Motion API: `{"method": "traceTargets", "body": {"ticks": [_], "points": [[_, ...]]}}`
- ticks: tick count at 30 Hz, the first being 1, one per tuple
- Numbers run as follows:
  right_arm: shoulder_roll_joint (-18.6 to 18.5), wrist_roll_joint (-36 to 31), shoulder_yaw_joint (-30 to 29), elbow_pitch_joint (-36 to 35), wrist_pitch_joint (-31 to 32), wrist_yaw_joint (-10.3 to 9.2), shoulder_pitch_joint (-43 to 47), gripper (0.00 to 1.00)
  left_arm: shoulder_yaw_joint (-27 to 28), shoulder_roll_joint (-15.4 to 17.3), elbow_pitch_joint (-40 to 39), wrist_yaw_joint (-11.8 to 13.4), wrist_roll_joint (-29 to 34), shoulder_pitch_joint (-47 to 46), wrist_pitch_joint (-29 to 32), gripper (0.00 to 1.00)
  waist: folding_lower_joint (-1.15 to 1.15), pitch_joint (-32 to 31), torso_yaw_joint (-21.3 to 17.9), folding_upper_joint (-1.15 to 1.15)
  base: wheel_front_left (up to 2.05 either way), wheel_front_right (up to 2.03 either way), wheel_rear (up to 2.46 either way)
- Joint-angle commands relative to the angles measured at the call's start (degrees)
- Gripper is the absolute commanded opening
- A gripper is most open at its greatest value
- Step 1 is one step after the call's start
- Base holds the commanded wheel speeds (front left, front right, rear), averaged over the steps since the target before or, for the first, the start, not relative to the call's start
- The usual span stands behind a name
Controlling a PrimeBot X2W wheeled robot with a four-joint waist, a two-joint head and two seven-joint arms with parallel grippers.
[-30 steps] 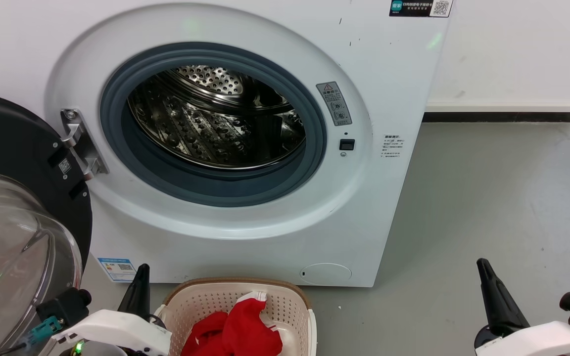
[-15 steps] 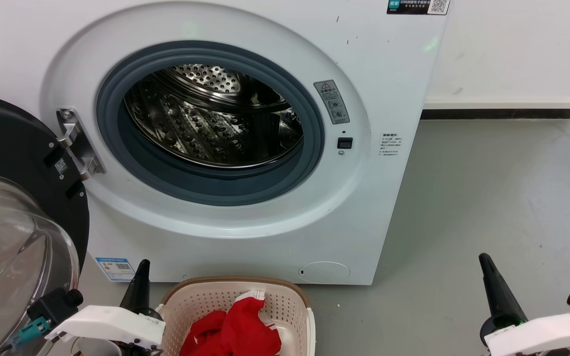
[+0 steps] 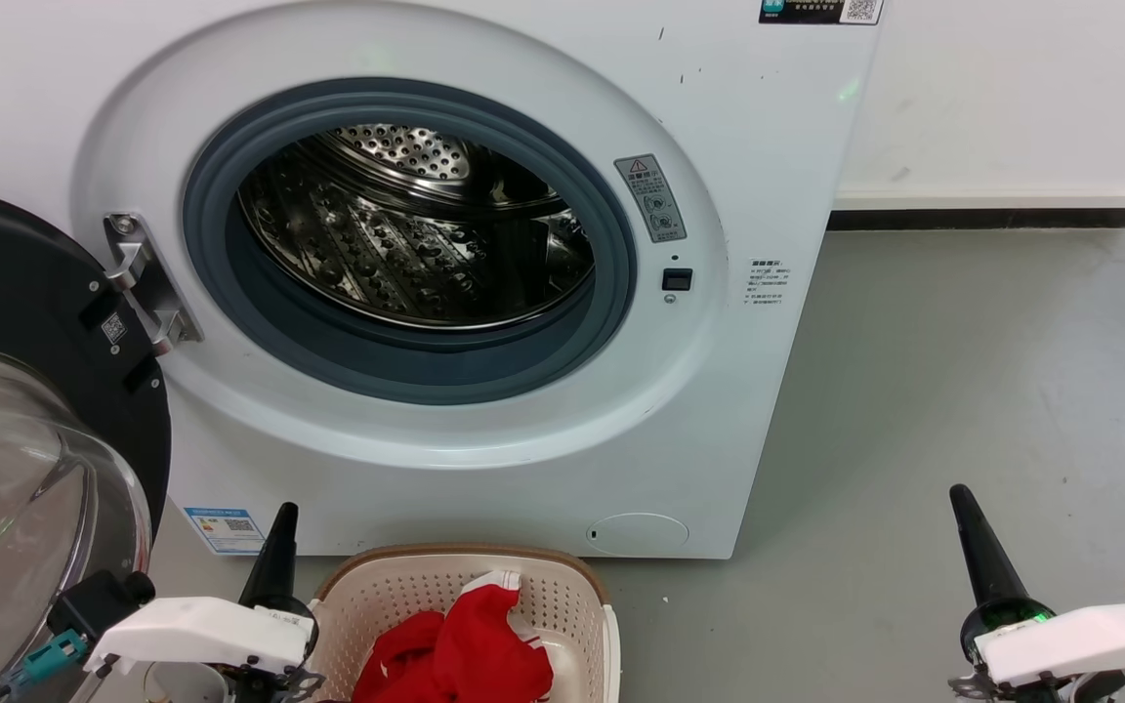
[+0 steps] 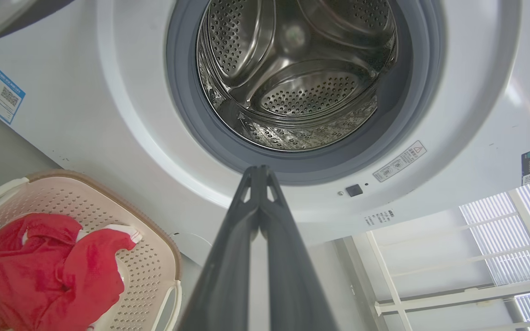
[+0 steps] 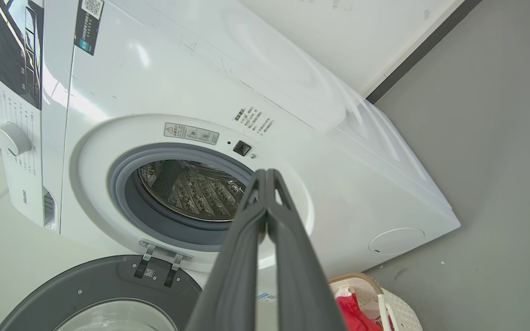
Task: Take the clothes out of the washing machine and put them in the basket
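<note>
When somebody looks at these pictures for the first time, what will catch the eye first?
The washing machine takes up the upper middle of the head view, and its shiny perforated drum draws the eye first. Next come the bright red clothes heaped in the cream basket on the floor just below it, and the black-rimmed glass door swung open at the left.

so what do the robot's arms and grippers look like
The left gripper and right gripper have long dark grey fingers tapering to points, with triangular cut-outs near the tips. White angular wrist shells sit behind, each with a black knob. The left has a teal connector; the right a green light.
</note>
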Motion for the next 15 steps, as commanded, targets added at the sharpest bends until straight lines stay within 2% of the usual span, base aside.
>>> {"method": "traceTargets", "body": {"ticks": [1,15], "points": [[-0.37,1.55,-0.18,-0.15,0.13,0.0,-1.71,0.0,0.52,0.06,-0.39,-0.33,-1.24,-1.49,0.2,0.0,0.0,0.03,-0.03,0.0,0.0,0.0,0.0],[-0.37,10.05,-0.8,2.08,1.02,-0.01,-3.43,0.0,1.97,-1.07,0.2,-1.37,-8.8,-2.2,1.64,0.0,0.0,0.36,-0.35,0.0,0.0,0.0,0.0]]}}
